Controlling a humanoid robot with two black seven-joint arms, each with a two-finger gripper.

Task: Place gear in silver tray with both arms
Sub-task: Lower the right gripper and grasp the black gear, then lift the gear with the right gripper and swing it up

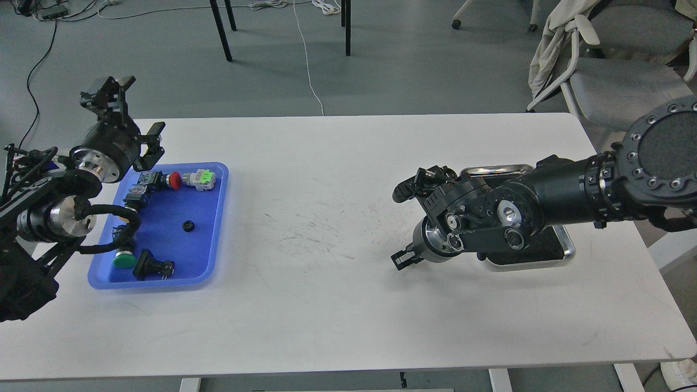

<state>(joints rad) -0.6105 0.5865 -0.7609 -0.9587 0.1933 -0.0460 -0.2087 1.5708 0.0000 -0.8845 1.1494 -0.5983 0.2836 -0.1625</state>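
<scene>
The gear is a small black toothed wheel lying on the floor of the blue plastic tray at the left. The silver tray lies at the right; my right arm covers most of it, leaving its shiny rim and a strip of black floor showing. My left gripper is open and empty, held above the blue tray's far left corner, well away from the gear. My right gripper hangs low over the white table just left of the silver tray. Its fingers are small and dark, and nothing shows between them.
The blue tray also holds a red push-button, a green-and-grey switch, a green button and a black switch. A grey chair with draped cloth stands behind the table's right end.
</scene>
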